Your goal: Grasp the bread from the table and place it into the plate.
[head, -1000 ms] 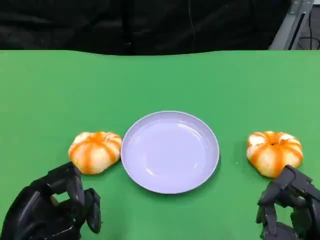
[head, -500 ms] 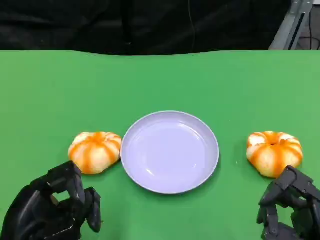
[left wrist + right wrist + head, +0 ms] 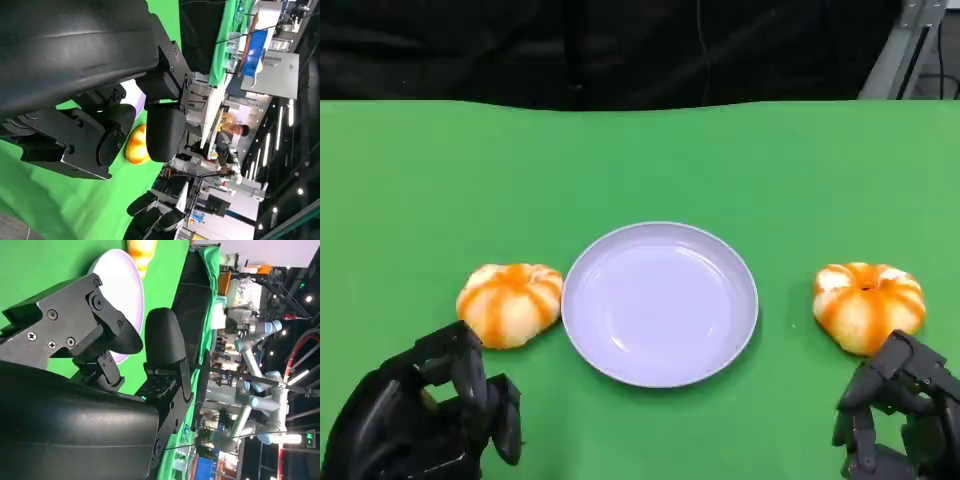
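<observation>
1. Two bread rolls were seen on the bench (image 3: 640,160): left bread (image 3: 510,304) just beside the empty plate (image 3: 588,345), right bread (image 3: 868,306) apart from it.
2. Left hand (image 3: 425,420) and right hand (image 3: 898,415) were held empty, fingers nearly closed.
3. Step judged: pre-grasp; a reach onto one bread is called for.

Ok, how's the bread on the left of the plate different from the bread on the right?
The left bread lies almost against the plate; the right bread sits apart from it across bare green cloth. The left bread shows broad pale stripes all over; the right bread looks more orange, with a dark dimple on top. Both are round, pumpkin-shaped, on the table, each just ahead of a hand and unheld.
</observation>
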Robot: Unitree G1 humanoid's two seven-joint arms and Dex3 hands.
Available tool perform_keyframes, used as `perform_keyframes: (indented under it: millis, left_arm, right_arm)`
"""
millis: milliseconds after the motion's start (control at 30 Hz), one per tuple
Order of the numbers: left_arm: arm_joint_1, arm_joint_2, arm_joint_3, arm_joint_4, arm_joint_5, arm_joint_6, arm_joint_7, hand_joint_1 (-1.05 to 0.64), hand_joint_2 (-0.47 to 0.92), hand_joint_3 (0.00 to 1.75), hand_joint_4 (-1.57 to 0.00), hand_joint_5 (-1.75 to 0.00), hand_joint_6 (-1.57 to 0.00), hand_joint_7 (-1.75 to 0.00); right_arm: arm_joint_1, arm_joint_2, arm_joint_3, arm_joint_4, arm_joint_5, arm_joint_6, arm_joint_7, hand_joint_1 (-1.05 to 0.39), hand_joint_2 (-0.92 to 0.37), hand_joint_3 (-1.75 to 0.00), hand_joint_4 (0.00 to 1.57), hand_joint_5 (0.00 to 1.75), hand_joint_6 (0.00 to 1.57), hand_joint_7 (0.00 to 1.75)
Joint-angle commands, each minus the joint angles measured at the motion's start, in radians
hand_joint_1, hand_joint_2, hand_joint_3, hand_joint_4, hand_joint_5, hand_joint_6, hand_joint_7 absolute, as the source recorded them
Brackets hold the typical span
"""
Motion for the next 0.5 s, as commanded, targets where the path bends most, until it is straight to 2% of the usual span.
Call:
perform_keyframes:
  millis: [33, 500]
  left_arm:
    - [-0.004, 0.009, 0.01, -0.012, -0.003, -0.002, 0.011, 0.18, 0.63, 1.39, -0.92, -1.75, -0.75, -1.73]
    - [-0.004, 0.01, 0.009, -0.012, -0.003, -0.002, 0.012, 0.18, 0.63, 1.4, -0.92, -1.75, -0.75, -1.73]
  right_arm:
    - [0.006, -0.005, -0.003, -0.015, -0.002, -0.004, -0.005, -0.03, -0.53, -1.27, 0.9, 1.75, 0.73, 1.63]
    - [0.006, -0.006, -0.002, -0.015, -0.002, -0.004, -0.005, -0.03, -0.53, -1.28, 0.9, 1.75, 0.73, 1.64]
